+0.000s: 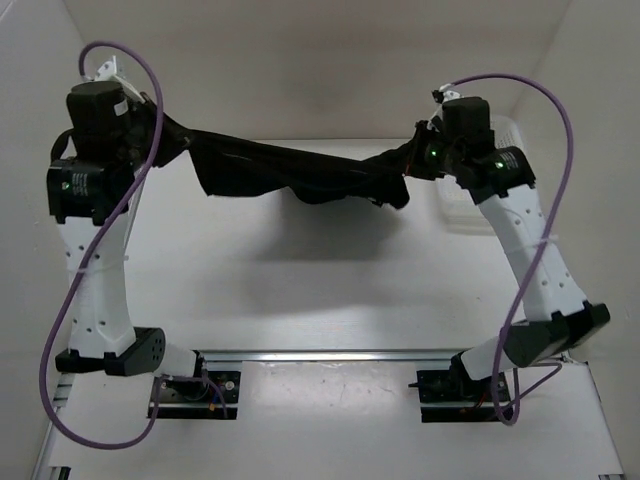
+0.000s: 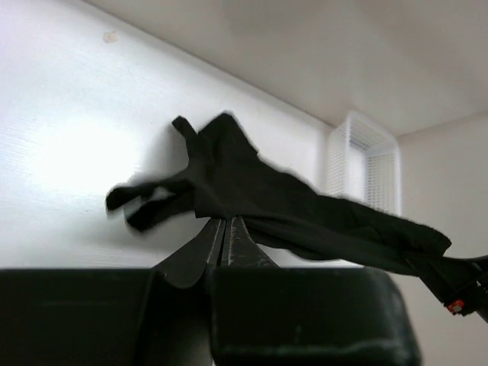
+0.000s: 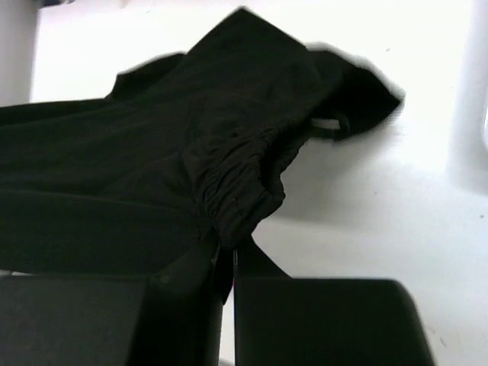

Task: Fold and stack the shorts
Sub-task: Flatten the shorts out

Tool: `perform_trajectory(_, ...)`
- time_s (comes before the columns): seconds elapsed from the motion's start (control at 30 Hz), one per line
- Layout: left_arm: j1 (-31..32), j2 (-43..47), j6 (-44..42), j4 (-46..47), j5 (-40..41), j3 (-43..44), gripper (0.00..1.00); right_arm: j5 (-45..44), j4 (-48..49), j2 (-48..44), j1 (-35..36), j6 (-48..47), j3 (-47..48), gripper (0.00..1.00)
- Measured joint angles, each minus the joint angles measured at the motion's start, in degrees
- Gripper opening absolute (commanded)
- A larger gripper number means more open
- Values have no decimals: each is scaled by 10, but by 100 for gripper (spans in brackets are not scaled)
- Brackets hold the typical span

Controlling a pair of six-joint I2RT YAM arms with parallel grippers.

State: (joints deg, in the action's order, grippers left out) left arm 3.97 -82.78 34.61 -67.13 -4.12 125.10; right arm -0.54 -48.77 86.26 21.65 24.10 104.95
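Shorts hang stretched between both arms, lifted off the table and sagging mid-span. Left gripper is pinched tight on one fabric edge. Right gripper is clamped on a gathered, elastic-looking bunch (probably the waistband). Cloth reads as light and limp: it drapes, twists, holds no shape. Best hold, I judge, is at corners or waistband ends, pinching both layers. White mesh basket sits on the table's right side.

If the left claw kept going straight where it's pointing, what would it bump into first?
The left gripper is shut on the shorts, so cloth comes first. Past that, probably a wall; the basket sits off to one side. Depth is unclear.
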Motion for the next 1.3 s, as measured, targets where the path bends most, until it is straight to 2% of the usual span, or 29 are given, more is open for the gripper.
perform_trajectory(0.2,0,48,5,-46,-5,98,10,49,-24,-126,5,-8,2,0)
perform_trajectory(0.33,0,86,9,-80,-6,181,10,86,-45,-189,6,-6,55,0)
perform_trajectory(0.47,0,123,13,-97,-9,236,10,111,-64,-219,6,-5,112,0)
perform_trajectory(0.6,0,135,14,-99,-35,250,10,109,-85,-228,8,-11,132,0)
perform_trajectory(0.73,0,111,7,-94,-41,193,10,80,-85,-213,8,-27,89,0)
perform_trajectory(0.83,-2,54,-7,-76,-38,139,10,43,-69,-166,8,-41,29,0)
perform_trajectory(0.93,-7,-39,-22,-37,-31,73,10,-5,-31,-68,7,-56,-12,0)
perform_trajectory(1.0,-11,-126,-29,-16,-22,58,10,-29,1,24,6,-65,-19,2)
perform_trajectory(1.03,-13,-167,-32,-5,-18,58,11,-37,17,67,5,-68,-17,10)
perform_trajectory(1.07,-16,-214,-34,6,-12,62,22,-45,26,120,4,-71,-3,45)
perform_trajectory(1.1,-17,-264,-38,14,-4,73,40,-53,29,179,2,-72,23,67)
perform_trajectory(1.13,-19,-308,-43,18,7,92,66,-66,30,241,0,-74,65,84)
perform_trajectory(1.17,-23,-370,-41,14,19,138,86,-82,25,305,-3,-78,118,100)
perform_trajectory(1.23,-32,-478,-33,6,37,236,93,-112,9,423,-10,-76,238,100)
perform_trajectory(1.3,-37,-531,-26,6,51,244,96,-132,7,491,-14,-76,301,100)
